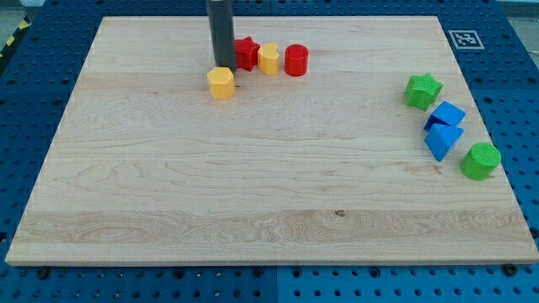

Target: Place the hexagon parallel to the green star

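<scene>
A yellow hexagon block [221,83] lies on the wooden board near the view's top, left of centre. My tip [223,65] stands just above it in the view, touching or nearly touching its top edge. The green star [423,90] lies far off at the view's right. The rod rises straight up out of the frame and hides part of the red star [246,53] just right of it.
A yellow block [269,59] and a red cylinder [296,61] sit in a row right of the red star. Below the green star lie a blue cube [448,114], a blue triangular block [441,140] and a green cylinder [481,161] near the board's right edge.
</scene>
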Action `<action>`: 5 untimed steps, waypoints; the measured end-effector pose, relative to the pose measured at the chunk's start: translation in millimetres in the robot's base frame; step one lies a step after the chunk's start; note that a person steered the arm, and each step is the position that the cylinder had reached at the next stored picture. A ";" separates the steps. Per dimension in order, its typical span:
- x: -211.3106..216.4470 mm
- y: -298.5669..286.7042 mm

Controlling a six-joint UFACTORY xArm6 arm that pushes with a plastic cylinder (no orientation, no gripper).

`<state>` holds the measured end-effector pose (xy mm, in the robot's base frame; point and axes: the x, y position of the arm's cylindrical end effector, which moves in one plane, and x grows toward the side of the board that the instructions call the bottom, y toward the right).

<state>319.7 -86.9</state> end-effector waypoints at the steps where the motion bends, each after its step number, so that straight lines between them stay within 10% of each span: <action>1: -1.0 -9.7; 5: 29.2 -10.1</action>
